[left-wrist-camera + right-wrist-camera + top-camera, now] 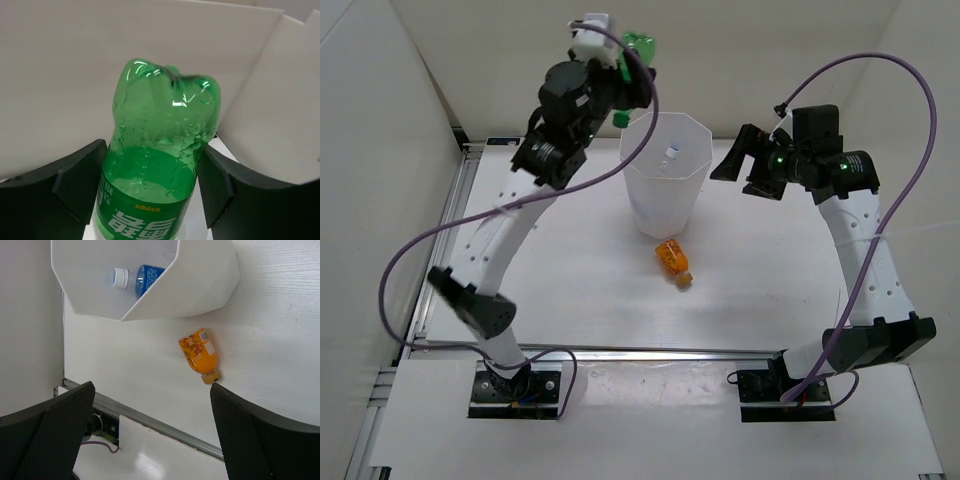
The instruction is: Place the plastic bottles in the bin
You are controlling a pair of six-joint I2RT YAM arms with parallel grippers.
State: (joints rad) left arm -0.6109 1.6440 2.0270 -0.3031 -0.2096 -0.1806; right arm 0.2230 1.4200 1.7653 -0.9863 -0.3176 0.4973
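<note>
My left gripper (pixel 632 80) is open around the green bottle (pixel 636 62) and holds it high, just behind the far-left rim of the white bin (pixel 665 205). In the left wrist view the green bottle (pixel 160 165) fills the space between my fingers (pixel 75 182), base pointing away. A clear bottle with blue label (pixel 139 280) lies inside the bin (pixel 195 285); its white cap shows from above (pixel 672 153). The short orange bottle (pixel 673 261) lies on the table in front of the bin, also in the right wrist view (pixel 199 354). My right gripper (pixel 738 160) is open and empty, right of the bin.
White walls enclose the table at left, back and right. A metal rail (pixel 620 352) runs along the near edge, also in the right wrist view (pixel 150 422). Purple cables (pixel 880 75) loop above both arms.
</note>
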